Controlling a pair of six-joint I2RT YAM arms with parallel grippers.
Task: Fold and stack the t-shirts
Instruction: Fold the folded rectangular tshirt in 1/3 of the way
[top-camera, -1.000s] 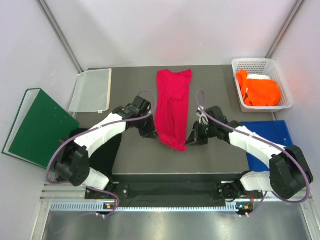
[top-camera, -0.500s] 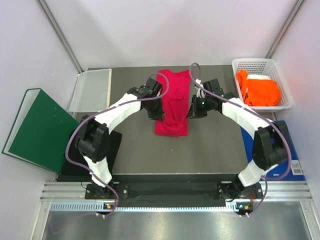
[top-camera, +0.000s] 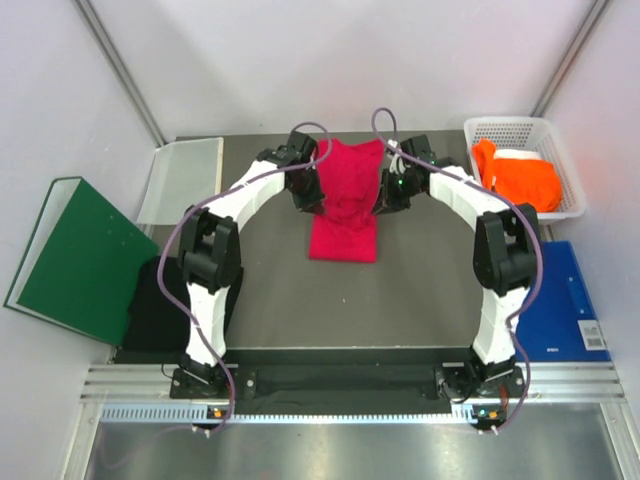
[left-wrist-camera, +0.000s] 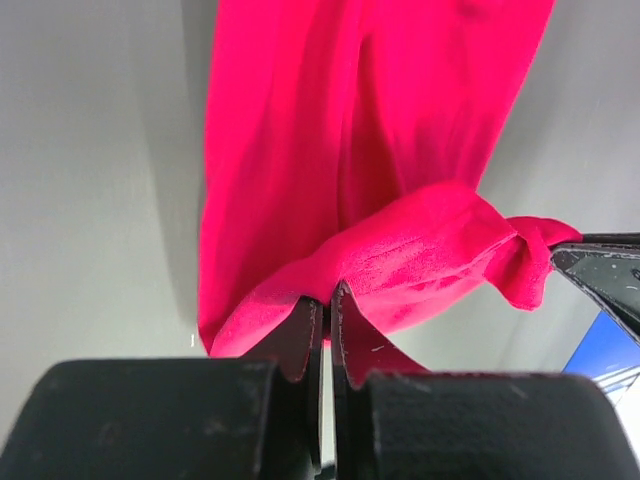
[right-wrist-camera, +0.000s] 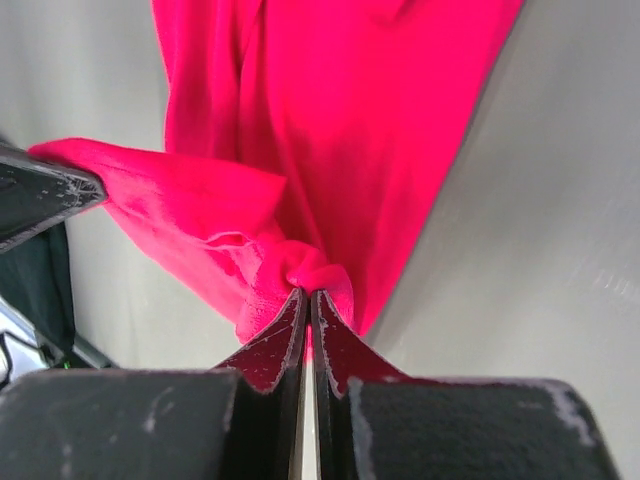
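Left claw (left-wrist-camera: 327, 296) and right claw (right-wrist-camera: 307, 295) farther back, tight on crimson-pink t-shirt (top-camera: 345, 205), lengthwise near-far.

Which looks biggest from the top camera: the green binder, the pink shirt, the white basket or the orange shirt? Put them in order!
1. green binder, clearly the largest.
2. white basket and pink shirt: too close to rank; the shirt is partly folded.
3. orange shirt, the smallest, bundled inside the basket.
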